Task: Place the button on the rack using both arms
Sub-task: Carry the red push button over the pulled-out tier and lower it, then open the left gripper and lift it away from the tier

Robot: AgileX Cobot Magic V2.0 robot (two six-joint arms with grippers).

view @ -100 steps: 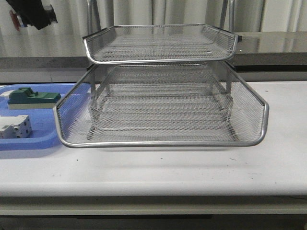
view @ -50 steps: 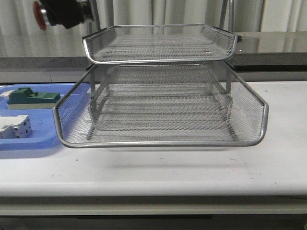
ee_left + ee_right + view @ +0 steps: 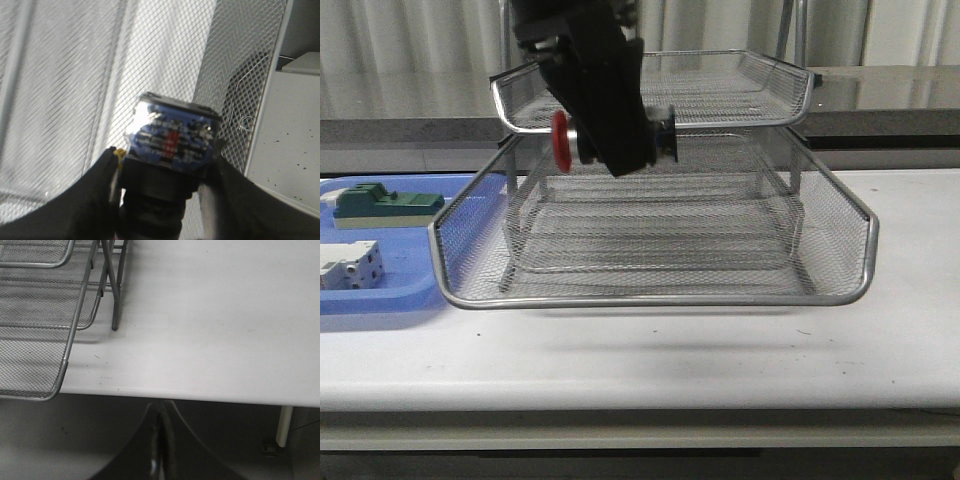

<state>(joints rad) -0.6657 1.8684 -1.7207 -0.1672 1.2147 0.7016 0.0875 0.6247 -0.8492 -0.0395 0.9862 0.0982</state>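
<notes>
A white worktop (image 3: pixel 720 350) is carrying two things. The silver wire-mesh rack (image 3: pixel 655 285) is standing on thin legs across the middle, its lowest tray reaching toward the near edge. A flat blue plastic tray (image 3: pixel 380 295) is lying at the far left, just beside the rack, holding a green block component (image 3: pixel 388 203) and a white terminal block (image 3: pixel 350 266).

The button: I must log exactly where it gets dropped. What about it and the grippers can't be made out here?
- Front view: the left gripper covers most of the button; only the red cap and the dark back end show.
- Left wrist view: the cap is hidden behind the button's own body.
- Which rack tier it is over: the lower one.
- Front view: right gripper out of frame; the right wrist view shows its fingers together, off the table edge.
</notes>
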